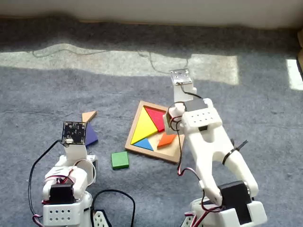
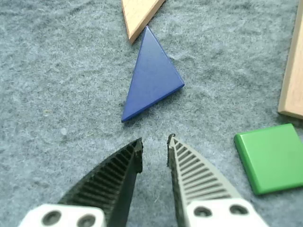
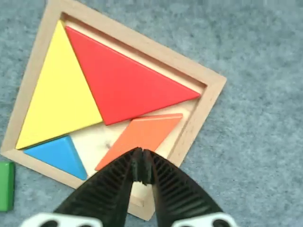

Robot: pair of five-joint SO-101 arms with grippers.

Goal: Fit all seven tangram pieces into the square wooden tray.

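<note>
- The square wooden tray (image 3: 215, 92) holds a large yellow triangle (image 3: 59, 104), a large red triangle (image 3: 123, 85), an orange parallelogram (image 3: 142, 135) and a small light-blue triangle (image 3: 59, 153);
- right gripper (image 3: 142, 161), jaws together, over the orange parallelogram;
- left gripper (image 2: 155, 142), jaws slightly apart, near a dark-blue triangle (image 2: 151, 75); a green square block (image 2: 272, 156) lies beside it

Grey felt (image 1: 57, 94) — tray (image 3: 142, 48), green square (image 1: 120, 160), blue triangle (image 2: 152, 78)

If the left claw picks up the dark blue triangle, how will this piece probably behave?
The flat dark blue triangular piece looks rigid, with crisp straight edges, so it should not bend. It is thin and lies flat on the grey fuzzy cloth, so it probably will not roll. Its smooth sides may slip in the left claw.
</note>
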